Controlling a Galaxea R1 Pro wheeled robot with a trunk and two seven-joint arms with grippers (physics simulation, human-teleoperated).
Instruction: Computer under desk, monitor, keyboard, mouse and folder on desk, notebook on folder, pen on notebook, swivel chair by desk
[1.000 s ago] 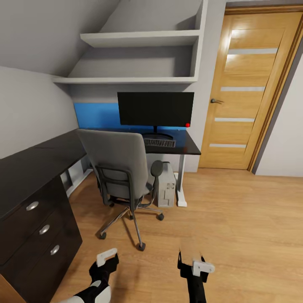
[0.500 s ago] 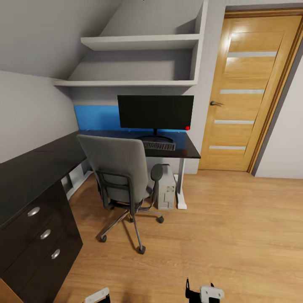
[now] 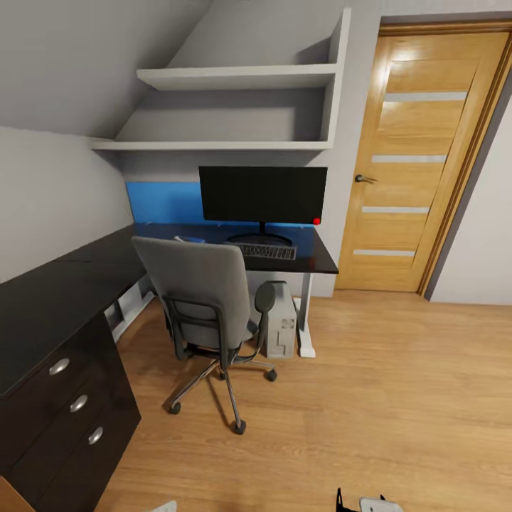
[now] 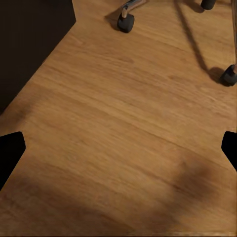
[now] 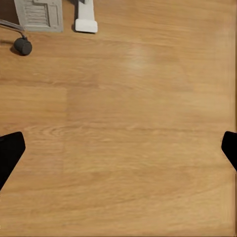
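Looking fwd from the head view: black L-shaped tabletop [image 3: 85,267] runs along the left wall and turns across the far wall, blue back panel behind it. Monitor [image 3: 263,194] stands upright on the far section, keyboard [image 3: 268,251] lying just in front of its round base. Swivel chair [image 3: 206,306] sits on the wood floor [image 3: 398,398] near the tabletop, back turned to the camera. Computer [image 3: 282,320] stands upright under the tabletop, just right of the chair, beside a white leg [image 3: 306,316]. Drawer unit [image 3: 67,405] w/ three round knobs at near left. Wooden door [image 3: 419,156] at far right, two white shelves [image 3: 235,75] above the monitor. Right gripper [image 3: 370,503] pokes in at the bottom edge.

Left wrist view: left gripper [image 4: 118,153] over bare floor, fingers spread wide, nothing between them. Three chair casters and the dark drawer unit show at the frame edges.

Right wrist view: fingers likewise spread wide, empty, over floor. Computer's base, white leg foot and one caster are well apart from the gripper.
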